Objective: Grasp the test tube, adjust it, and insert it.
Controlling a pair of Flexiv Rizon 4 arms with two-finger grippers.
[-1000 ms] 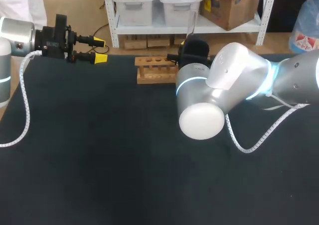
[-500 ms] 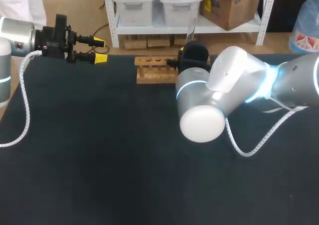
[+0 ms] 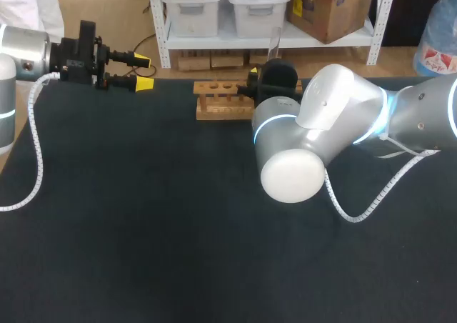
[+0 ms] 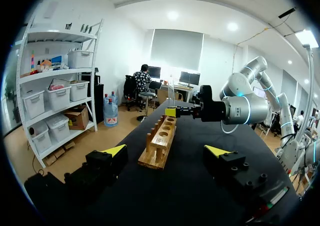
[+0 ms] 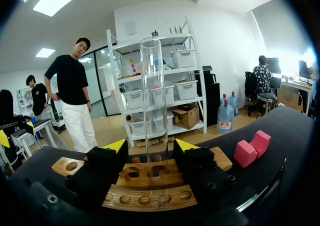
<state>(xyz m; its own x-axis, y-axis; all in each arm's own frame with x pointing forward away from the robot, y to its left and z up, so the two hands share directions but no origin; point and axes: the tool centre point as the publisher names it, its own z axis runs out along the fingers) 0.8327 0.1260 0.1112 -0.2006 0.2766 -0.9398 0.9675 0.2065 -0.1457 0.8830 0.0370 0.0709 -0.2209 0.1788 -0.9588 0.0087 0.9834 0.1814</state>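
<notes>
A clear test tube (image 5: 153,101) stands upright in a hole of the wooden rack (image 5: 145,193). It is between the fingers of my right gripper (image 5: 151,147), and a gap shows on each side, so the gripper is open around it. In the head view the tube (image 3: 273,44) rises above my right gripper (image 3: 261,76) at the rack (image 3: 221,98) on the table's far side. My left gripper (image 3: 143,71) hangs open and empty at the far left, its fingers pointing along the rack (image 4: 161,138). In its own wrist view the left gripper (image 4: 165,150) faces my right gripper (image 4: 175,111).
Two pink blocks (image 5: 252,147) lie on the black table beside the rack, to the right of my right gripper. The bulky right arm (image 3: 314,130) covers the middle right of the table (image 3: 143,216).
My right gripper's fingers have spread away from the tube, which stays upright in the rack. The right arm has shifted slightly. The left arm has kept still.
</notes>
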